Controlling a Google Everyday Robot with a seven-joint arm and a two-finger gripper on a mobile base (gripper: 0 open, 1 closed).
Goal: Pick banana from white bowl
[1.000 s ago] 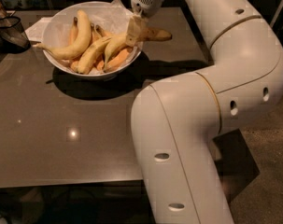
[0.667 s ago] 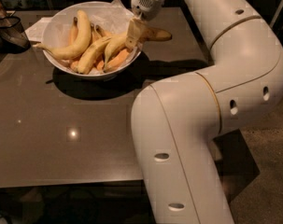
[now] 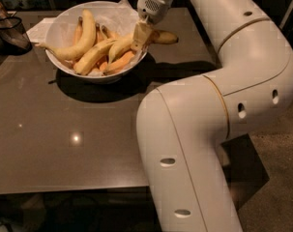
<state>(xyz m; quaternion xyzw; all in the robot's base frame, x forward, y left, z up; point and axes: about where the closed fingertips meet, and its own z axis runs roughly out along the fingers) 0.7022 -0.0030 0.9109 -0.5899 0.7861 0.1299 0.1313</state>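
Note:
The white bowl (image 3: 59,27) stands at the back of the dark table and holds several bananas. The long, gently curved pale-yellow banana (image 3: 94,56) lies diagonally across the middle of the bowl. A strongly hooked banana (image 3: 80,38) with a thin stem lies to its left. Shorter orange-toned bananas (image 3: 118,62) lie under it. My gripper (image 3: 140,37) points down at the bowl's right rim, around the middle of a long yellow banana (image 3: 121,45).
The banana (image 3: 164,36) at my gripper sticks out over the bowl's right rim. White paper (image 3: 39,29) lies behind the bowl. A dark mesh container (image 3: 10,33) stands at the far left. My arm's big elbow (image 3: 204,129) fills the right foreground.
My gripper has come down slightly toward the bowl's right rim. The bowl and the bananas have shifted slightly.

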